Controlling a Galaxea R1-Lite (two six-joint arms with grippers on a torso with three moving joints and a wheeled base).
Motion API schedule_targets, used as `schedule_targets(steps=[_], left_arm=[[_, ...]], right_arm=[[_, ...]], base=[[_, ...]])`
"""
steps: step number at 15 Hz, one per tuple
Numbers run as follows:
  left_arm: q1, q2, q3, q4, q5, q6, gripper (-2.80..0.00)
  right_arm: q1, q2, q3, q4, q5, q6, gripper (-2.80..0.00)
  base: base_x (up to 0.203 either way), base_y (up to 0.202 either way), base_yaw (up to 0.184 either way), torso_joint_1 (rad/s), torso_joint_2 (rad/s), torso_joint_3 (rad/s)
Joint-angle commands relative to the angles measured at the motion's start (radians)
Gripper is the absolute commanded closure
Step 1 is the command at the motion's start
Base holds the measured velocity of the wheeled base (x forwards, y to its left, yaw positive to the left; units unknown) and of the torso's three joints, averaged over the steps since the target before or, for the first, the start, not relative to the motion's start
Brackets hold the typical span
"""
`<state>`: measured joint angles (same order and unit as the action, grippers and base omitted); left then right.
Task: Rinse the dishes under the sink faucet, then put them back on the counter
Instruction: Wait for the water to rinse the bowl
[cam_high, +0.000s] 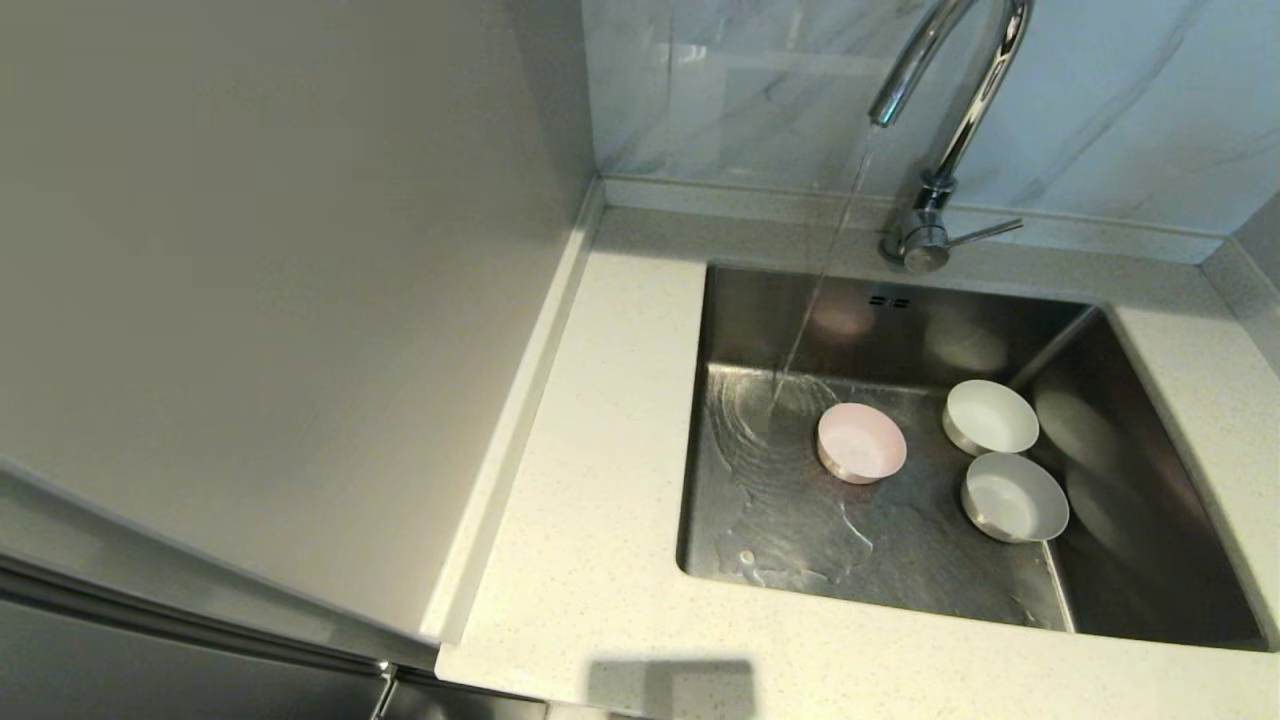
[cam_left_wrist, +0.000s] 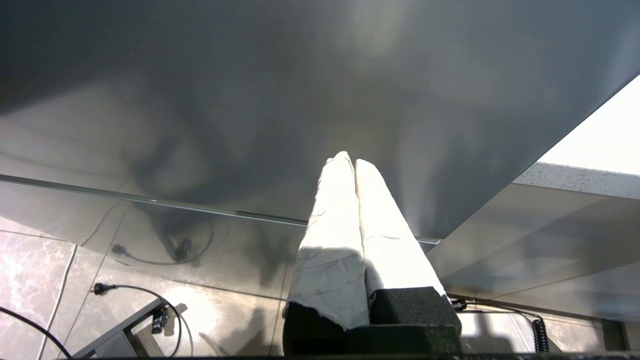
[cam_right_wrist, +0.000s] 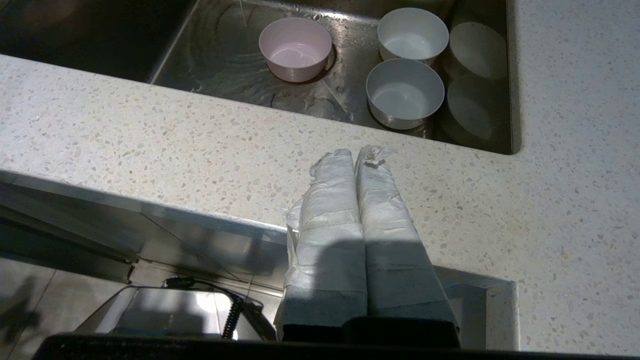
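Beyond the closed tips of the right gripper (cam_right_wrist: 354, 152), which hangs over the front edge of the counter (cam_right_wrist: 150, 135), the sink (cam_high: 1130, 560) holds all three bowls upright. The pink bowl (cam_high: 861, 442) sits just beside the stream falling from the faucet (cam_high: 950, 120). Two white bowls (cam_high: 1003, 460) touch, farther right. The left gripper (cam_left_wrist: 348, 161), fingers pressed together and empty, faces a grey cabinet panel (cam_left_wrist: 250, 100).
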<state>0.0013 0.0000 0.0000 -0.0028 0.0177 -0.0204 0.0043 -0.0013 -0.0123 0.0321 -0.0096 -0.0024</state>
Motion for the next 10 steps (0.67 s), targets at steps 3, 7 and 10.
schedule_targets(steps=[3,7,10], left_arm=[[0.0,-0.003,0.0,0.0,0.001,-0.001,0.0],[0.0,-0.003,0.0,0.0,0.001,-0.001,0.0],[0.0,-0.003,0.0,0.0,0.001,-0.001,0.0]], right_arm=[[0.0,0.002,0.0,0.0,0.0,-0.001,0.0],[0.0,0.003,0.0,0.0,0.0,-0.001,0.0],[0.0,0.001,0.0,0.0,0.0,-0.001,0.0]], base=[[0.0,0.0,0.0,0.0,0.0,0.0],[0.0,0.0,0.0,0.0,0.0,0.0],[0.0,0.0,0.0,0.0,0.0,0.0]])
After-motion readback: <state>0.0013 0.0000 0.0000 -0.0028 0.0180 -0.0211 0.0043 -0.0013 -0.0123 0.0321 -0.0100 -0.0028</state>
